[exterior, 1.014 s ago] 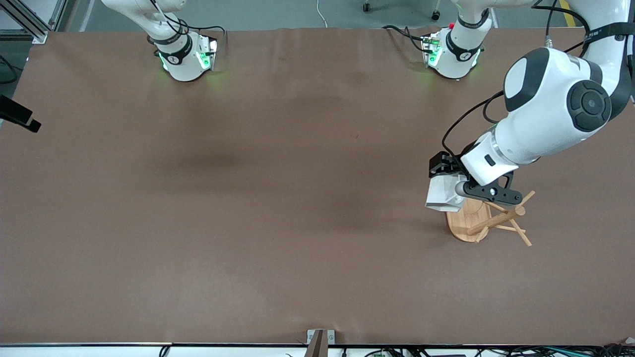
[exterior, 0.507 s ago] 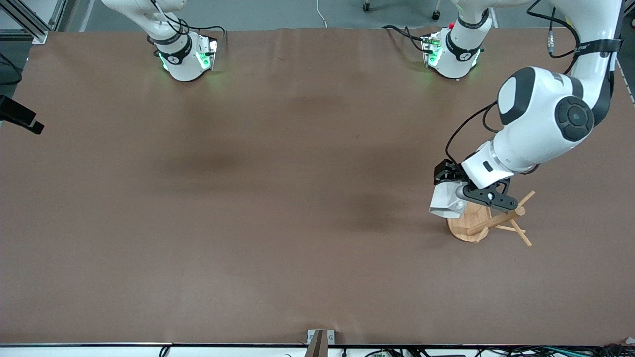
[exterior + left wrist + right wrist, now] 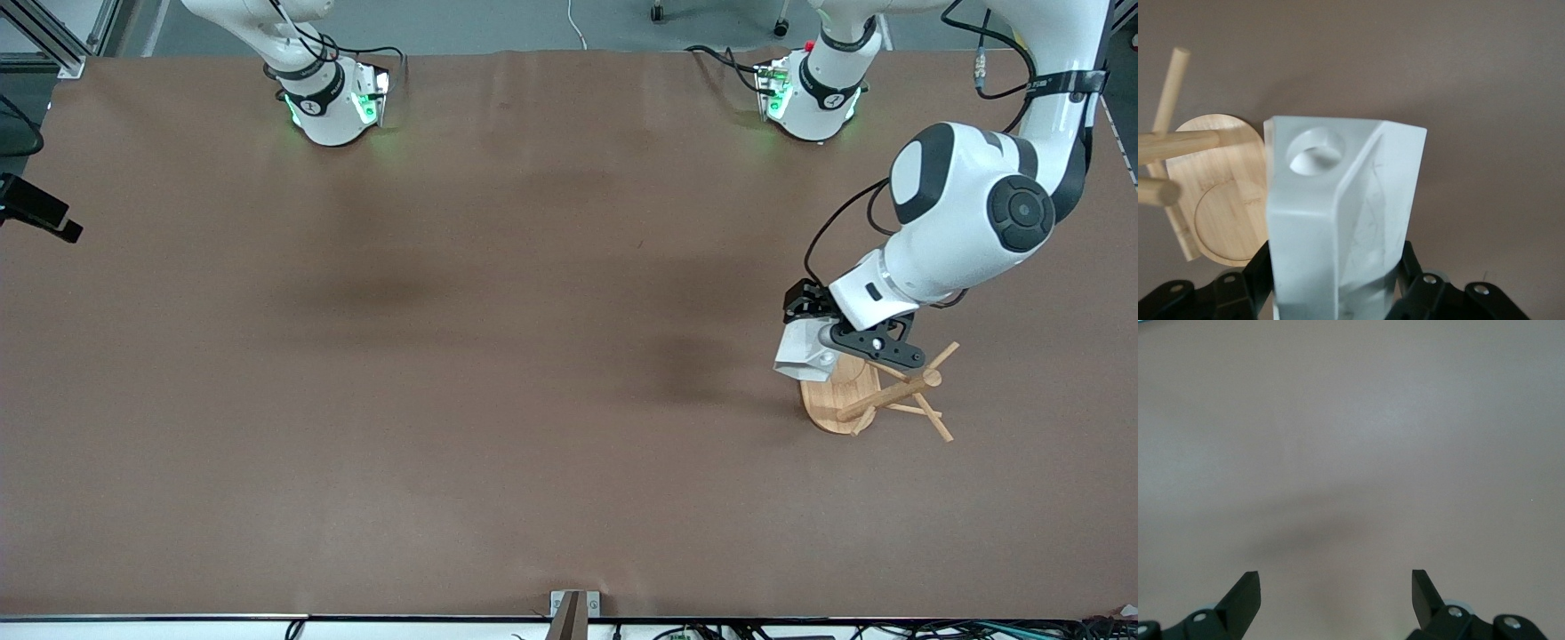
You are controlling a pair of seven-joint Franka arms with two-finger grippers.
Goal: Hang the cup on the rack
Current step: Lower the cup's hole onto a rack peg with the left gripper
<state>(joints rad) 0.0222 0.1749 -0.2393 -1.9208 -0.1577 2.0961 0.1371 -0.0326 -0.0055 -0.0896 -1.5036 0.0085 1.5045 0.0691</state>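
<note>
Your left gripper (image 3: 811, 331) is clamped on the white faceted cup (image 3: 803, 356), held over the bamboo rack's (image 3: 876, 391) base edge. In the left wrist view the cup's handle hole (image 3: 1315, 151) sits beside the pegs (image 3: 1178, 143), seemingly not yet threaded. Your right gripper (image 3: 1335, 587) waits, jaws spread, over bare table.
</note>
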